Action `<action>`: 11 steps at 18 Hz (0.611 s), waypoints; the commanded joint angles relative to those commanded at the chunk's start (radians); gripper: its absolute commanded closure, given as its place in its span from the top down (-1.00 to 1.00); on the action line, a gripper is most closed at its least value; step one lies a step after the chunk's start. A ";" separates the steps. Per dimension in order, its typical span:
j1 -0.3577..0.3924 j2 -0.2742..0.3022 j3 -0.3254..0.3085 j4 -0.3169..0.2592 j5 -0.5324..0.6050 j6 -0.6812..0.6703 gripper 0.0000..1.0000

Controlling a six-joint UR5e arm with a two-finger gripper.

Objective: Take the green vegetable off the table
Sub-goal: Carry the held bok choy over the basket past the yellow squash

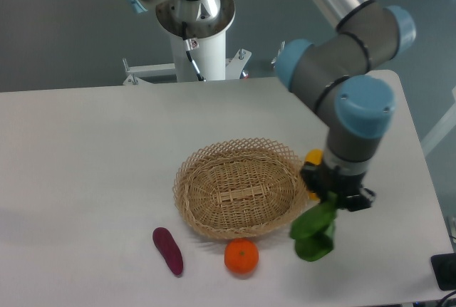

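Note:
The green vegetable (314,233) hangs floppy from my gripper (330,204) at the right of the white table (85,150), just right of the basket. Its dark green leaves droop down below the gripper. I cannot tell whether the lowest leaf still touches the tabletop. The gripper is shut on the vegetable's upper end, and the fingers are mostly hidden by the wrist and the leaves.
A woven wicker basket (239,187) stands at the table's middle, empty. A purple oblong vegetable (168,251) and an orange fruit (241,256) lie in front of it. A yellow thing (313,157) peeks out behind my wrist. The table's right edge is close.

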 joint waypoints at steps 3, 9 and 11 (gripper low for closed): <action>0.002 -0.005 0.009 -0.003 0.006 0.018 -0.47; 0.008 -0.014 0.025 -0.028 0.009 0.051 -0.45; 0.008 -0.019 0.035 -0.046 0.006 0.051 -0.44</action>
